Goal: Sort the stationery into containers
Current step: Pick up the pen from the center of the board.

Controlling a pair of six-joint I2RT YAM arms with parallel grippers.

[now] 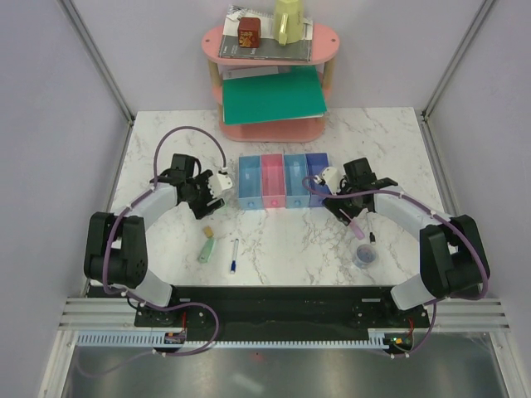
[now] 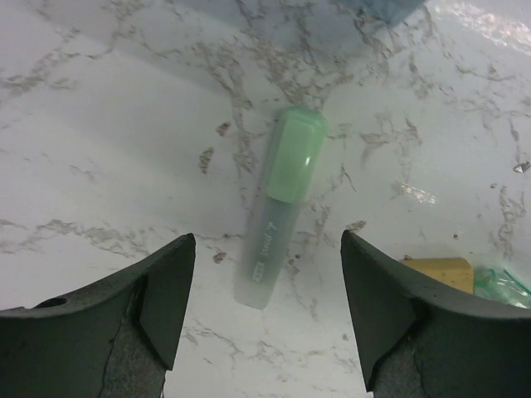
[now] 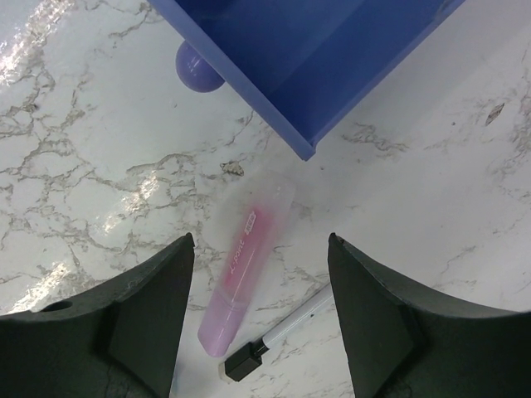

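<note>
While the overhead view gives me the whole layout, only the wrist views let me read the jaws.

Left wrist: left gripper (image 2: 267, 278) is spread wide and empty above the pale green marker (image 2: 282, 207). The marker lies flat on the table (image 2: 99, 124). A tan eraser (image 2: 440, 272) sits by the right finger (partly hidden by it).

Right wrist: right gripper (image 3: 259, 274) is likewise released, holding nothing, over the pink-purple marker (image 3: 245, 265). This lies near the corner of the violet-blue tray (image 3: 315, 50). A thin black-capped pen (image 3: 278, 336) lies just beside its lower end; I cannot tell if they touch.

Overhead only:
- a thin white pen with blue tip (image 1: 234, 254)
- a clear round tub (image 1: 363, 255)
- the joined light blue tray (image 1: 250, 182), pink tray (image 1: 272, 182) and blue tray (image 1: 294, 182)

Surface: glossy white marble, grey-veined. The walls are pale lilac. A pink oval shelf (image 1: 319, 40) carries a green folder (image 1: 274, 95). Both markers are translucent plastic barrels.
</note>
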